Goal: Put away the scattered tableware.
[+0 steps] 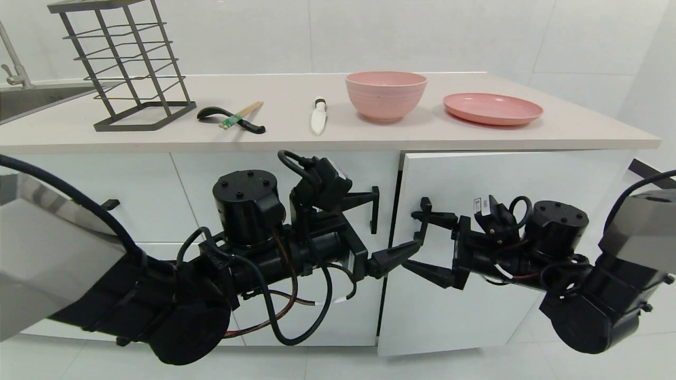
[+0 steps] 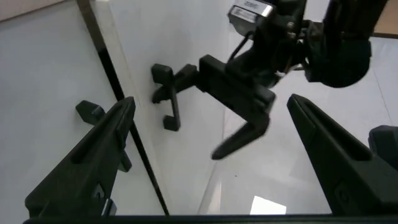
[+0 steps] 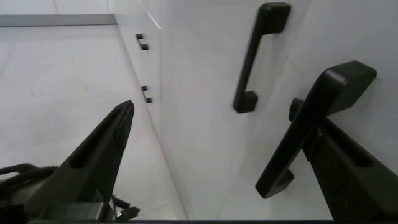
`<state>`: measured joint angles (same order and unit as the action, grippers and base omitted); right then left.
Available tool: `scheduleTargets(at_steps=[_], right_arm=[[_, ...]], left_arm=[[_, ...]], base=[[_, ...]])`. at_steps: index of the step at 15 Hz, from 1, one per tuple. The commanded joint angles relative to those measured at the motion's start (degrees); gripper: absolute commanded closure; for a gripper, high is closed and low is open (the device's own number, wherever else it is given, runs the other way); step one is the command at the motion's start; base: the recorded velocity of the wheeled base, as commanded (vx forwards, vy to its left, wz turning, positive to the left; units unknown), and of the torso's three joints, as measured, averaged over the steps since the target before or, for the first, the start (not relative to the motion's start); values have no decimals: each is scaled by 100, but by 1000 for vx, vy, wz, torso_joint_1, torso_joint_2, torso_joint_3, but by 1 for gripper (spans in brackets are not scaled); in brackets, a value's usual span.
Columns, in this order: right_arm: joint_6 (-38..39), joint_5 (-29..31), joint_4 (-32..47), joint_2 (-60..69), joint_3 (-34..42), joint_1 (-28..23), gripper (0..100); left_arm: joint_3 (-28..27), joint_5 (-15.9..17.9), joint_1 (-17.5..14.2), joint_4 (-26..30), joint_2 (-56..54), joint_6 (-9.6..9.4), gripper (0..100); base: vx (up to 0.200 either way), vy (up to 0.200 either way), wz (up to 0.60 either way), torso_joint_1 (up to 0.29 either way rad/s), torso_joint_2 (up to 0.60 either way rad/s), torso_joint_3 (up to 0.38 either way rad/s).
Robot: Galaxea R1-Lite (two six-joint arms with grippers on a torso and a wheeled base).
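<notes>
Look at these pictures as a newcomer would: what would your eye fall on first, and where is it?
The pink bowl and pink plate stand out side by side at the right of the pale countertop. Below, the left gripper and right gripper, both open, face each other before the white cabinet, whose right door is ajar. A black wire rack stands at the counter's left end.

One bowl (image 1: 386,95); one plate (image 1: 493,108); one knife (image 1: 319,117); one spoon (image 1: 229,119); two chopsticks (image 1: 244,113); one rack (image 1: 127,127).

White tiled wall (image 1: 422,31) behind a beige counter (image 1: 581,132) over white cabinets (image 1: 528,174).
</notes>
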<state>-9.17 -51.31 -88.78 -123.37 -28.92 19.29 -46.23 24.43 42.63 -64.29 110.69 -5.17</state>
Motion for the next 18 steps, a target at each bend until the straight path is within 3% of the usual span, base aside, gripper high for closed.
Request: scheduleTargets(at_steps=[1, 5, 8, 13, 17, 18], right_arm=[[11, -195, -122, 331, 694, -39, 0], [11, -441, -122, 1008, 1529, -180, 0], [-24, -617, -122, 1184, 2074, -267, 0], [-41, -617, -122, 1017, 2030, -478, 0], [-217, -626, -122, 603, 1837, -997, 0], [-217, -626, -122, 560, 1749, -1102, 0]], left_arm=[[-115, 18, 8, -13, 207, -2, 0], [-229, 44, 96, -286, 453, 7, 0], [-765, 255, 430, -488, 849, 7, 0], [-1415, 378, 922, -857, 1359, 192, 0], [-1389, 422, 940, -980, 1306, 332, 0], [-1389, 422, 958, -997, 1306, 447, 0]], base=[[0, 0, 0, 0, 0, 0], [0, 0, 0, 0, 0, 0], [0, 0, 0, 0, 0, 0], [0, 0, 0, 0, 0, 0], [0, 0, 0, 0, 0, 0], [0, 0, 0, 0, 0, 0]])
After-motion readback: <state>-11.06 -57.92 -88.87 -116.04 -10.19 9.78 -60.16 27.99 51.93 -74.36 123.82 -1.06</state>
